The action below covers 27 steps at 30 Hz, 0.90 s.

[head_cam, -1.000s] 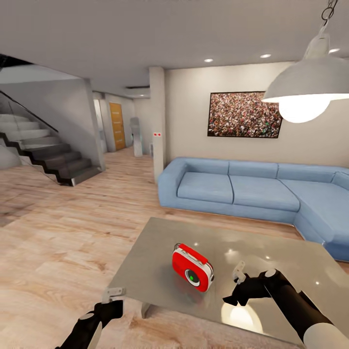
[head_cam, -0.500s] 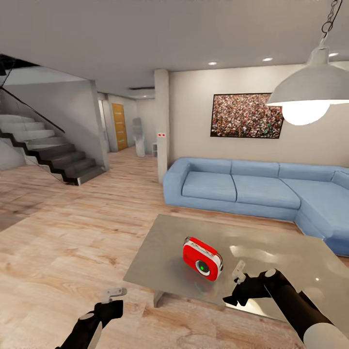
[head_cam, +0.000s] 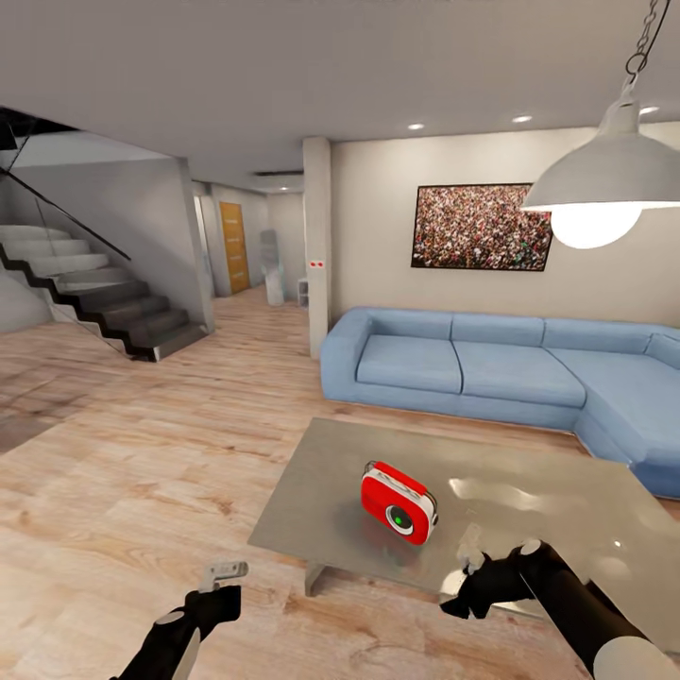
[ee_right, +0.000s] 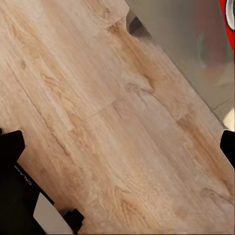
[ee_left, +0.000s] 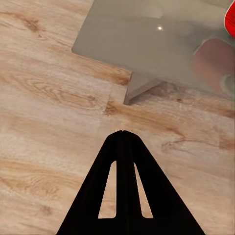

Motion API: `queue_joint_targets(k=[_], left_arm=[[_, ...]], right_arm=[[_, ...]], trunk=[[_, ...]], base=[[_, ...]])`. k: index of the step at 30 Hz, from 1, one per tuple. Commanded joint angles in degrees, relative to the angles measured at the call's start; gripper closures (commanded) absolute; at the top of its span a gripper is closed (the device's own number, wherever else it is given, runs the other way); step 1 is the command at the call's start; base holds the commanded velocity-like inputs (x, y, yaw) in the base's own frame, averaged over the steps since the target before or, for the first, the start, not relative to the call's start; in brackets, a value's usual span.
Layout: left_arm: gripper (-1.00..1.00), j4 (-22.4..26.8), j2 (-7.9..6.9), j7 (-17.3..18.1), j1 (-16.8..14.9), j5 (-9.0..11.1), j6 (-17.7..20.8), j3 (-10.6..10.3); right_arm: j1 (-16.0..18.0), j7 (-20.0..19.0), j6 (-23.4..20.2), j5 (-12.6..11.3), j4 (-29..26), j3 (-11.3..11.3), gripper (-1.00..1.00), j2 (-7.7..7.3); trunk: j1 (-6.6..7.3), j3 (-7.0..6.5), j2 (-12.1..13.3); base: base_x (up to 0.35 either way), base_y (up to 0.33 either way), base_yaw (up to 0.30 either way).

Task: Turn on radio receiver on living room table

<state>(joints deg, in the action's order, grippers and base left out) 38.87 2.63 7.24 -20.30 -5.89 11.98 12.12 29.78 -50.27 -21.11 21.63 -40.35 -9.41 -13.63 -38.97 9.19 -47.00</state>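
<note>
The red radio receiver [head_cam: 399,503] with white side trim stands on the glossy grey table [head_cam: 312,491] in the living room, and its round dial's centre shows green. My right gripper [head_cam: 472,559] hovers at the table's near edge, a little right of the radio and apart from it. In the right wrist view its fingers [ee_right: 10,147] stand wide apart, open over the wood floor, with the radio's edge [ee_right: 231,12] at a corner. My left gripper [head_cam: 225,569] hangs over the floor left of the table. Its fingertips [ee_left: 122,132] meet, so it is shut on nothing.
A light blue sectional sofa [head_cam: 472,368] lines the wall behind the table, under a framed crowd picture [head_cam: 482,227]. A white pendant lamp [head_cam: 595,189] hangs at the upper right. A pillar [head_cam: 318,246] and stairs [head_cam: 94,302] stand at the left beyond open wood floor [head_cam: 142,453].
The whole view has shifted: the table and radio now sit farther off and more to the right. My right gripper has dropped slightly. The dial stays green.
</note>
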Motion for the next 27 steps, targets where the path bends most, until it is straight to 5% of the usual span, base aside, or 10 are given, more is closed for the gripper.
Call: queue_joint_targets(k=[1,5,10,14,18,20,24,27], left_arm=[[1.00,-0.1,-0.06,0.0,0.0,0.0,0.0,0.0],[1.00,-3.2,-0.64,0.0,0.0,-0.3,0.0,0.0],[1.00,-11.1,-4.17,0.0,0.0,-1.3,-0.6,0.0],[1.00,-17.7,-6.72,0.2,0.0,-1.5,-5.3,0.1],[1.00,-26.7,-8.21,-0.1,0.0,-1.6,-14.7,0.1],[1.00,-30.0,-9.07,-0.1,0.0,-1.7,-18.0,0.1],[1.00,-37.0,-11.37,-0.3,0.3,-1.8,-23.4,0.2],[1.00,-41.3,-11.98,-0.5,0.6,-1.8,-26.9,0.3]], right_arm=[[-0.1,0.0,0.1,0.0,1.4,0.0,-1.00,0.00],[-0.2,0.1,0.7,0.0,8.6,0.1,-1.00,0.00],[-0.3,1.6,7.3,0.0,17.8,0.0,-1.00,0.28],[-0.3,8.1,11.3,-0.2,25.0,0.1,-1.00,0.54],[-0.3,20.0,17.7,-1.2,35.1,0.4,-1.00,0.71],[-0.5,27.8,20.4,-4.6,40.3,0.5,-1.00,0.76],[-5.0,42.7,22.5,-16.0,44.0,0.5,-1.00,0.87],[-8.0,49.5,22.8,-20.9,44.5,0.5,-1.00,1.54]], trunk=[[0.23,-0.19,0.4],[1.11,-0.91,2.0],[1.76,-1.44,3.2],[1.76,-1.44,3.2],[1.76,-1.44,3.2],[1.76,-1.44,3.2],[1.76,-1.44,3.2],[1.76,-1.44,3.2]], base=[[0.000,0.000,0.000],[0.000,0.000,0.000],[0.000,0.000,0.000],[0.000,0.000,0.000],[0.000,0.000,0.000],[0.000,0.000,0.000],[0.000,0.000,0.000],[0.000,0.000,0.000]])
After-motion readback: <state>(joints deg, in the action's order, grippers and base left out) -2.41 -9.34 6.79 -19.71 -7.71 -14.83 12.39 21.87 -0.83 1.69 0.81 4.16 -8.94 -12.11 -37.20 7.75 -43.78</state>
